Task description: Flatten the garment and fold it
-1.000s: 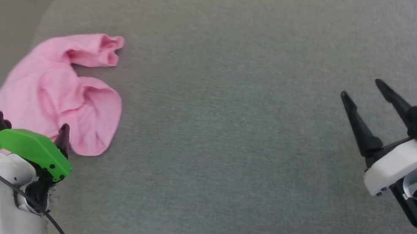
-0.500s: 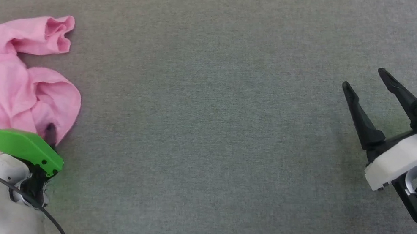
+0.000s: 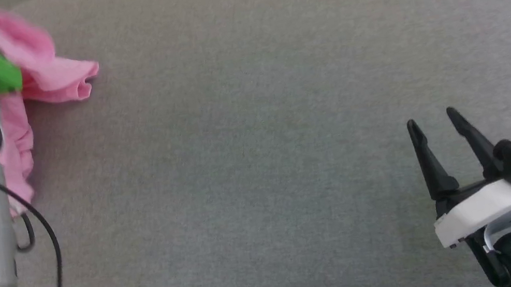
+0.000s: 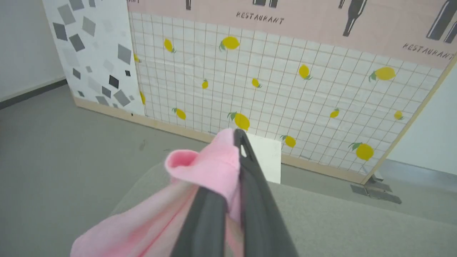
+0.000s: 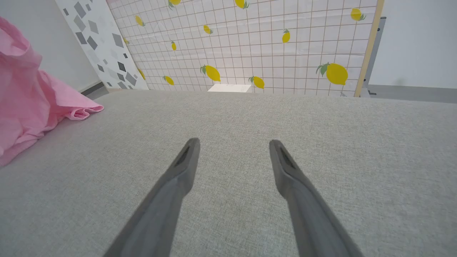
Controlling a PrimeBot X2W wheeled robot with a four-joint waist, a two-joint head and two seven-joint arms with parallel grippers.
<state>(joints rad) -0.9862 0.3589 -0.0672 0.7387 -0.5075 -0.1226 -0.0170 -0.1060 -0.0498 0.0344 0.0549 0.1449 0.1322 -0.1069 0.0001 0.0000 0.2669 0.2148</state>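
My left claw (image 4: 234, 150) is pinched tight on a fold of the pink garment (image 4: 203, 167) and holds it up over the far left corner of the grey bench (image 3: 259, 137). The rest of the cloth hangs down, and one bunched end lies on the bench. My right claw (image 3: 431, 119) hovers low at the right side. Its fingers are spread wide and empty, well apart from the garment.
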